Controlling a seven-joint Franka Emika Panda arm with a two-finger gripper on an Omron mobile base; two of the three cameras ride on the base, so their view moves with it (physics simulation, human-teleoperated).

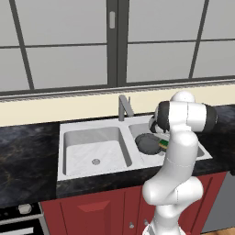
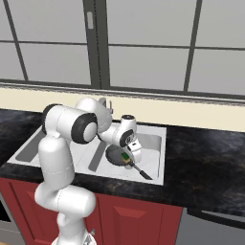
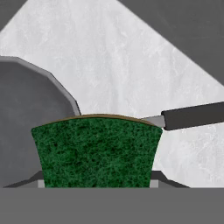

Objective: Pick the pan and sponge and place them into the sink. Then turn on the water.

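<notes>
The end effector (image 2: 128, 158) sits just right of centre in the right base view, low over the right bowl of the sink (image 2: 160, 143), and it is closed on the sponge (image 2: 126, 157), which shows there as a small green and yellow block at its tip. In the hand view the sponge (image 3: 97, 151) spreads across the lower middle of the frame, green scrubbing face toward the camera, with a thin yellow-brown edge along its top; the fingers gripping it are mostly hidden behind it.

The pan (image 2: 116, 154) lies in the right bowl, directly under and beside the held sponge, with its handle reaching toward the lower right of the right base view. In the left base view the pan (image 1: 148, 143) appears right of centre as a dark round disc, with the sponge (image 1: 163, 145) at its right rim, partly covered by the arm. In the hand view the pan (image 3: 26, 118) takes the left side, and its handle (image 3: 192, 115) crosses the right side over the pale bowl floor.

The faucet (image 1: 124, 107) stands behind the divider between the 2 bowls. The dark tabletop (image 1: 25, 151) surrounds the sink.
</notes>
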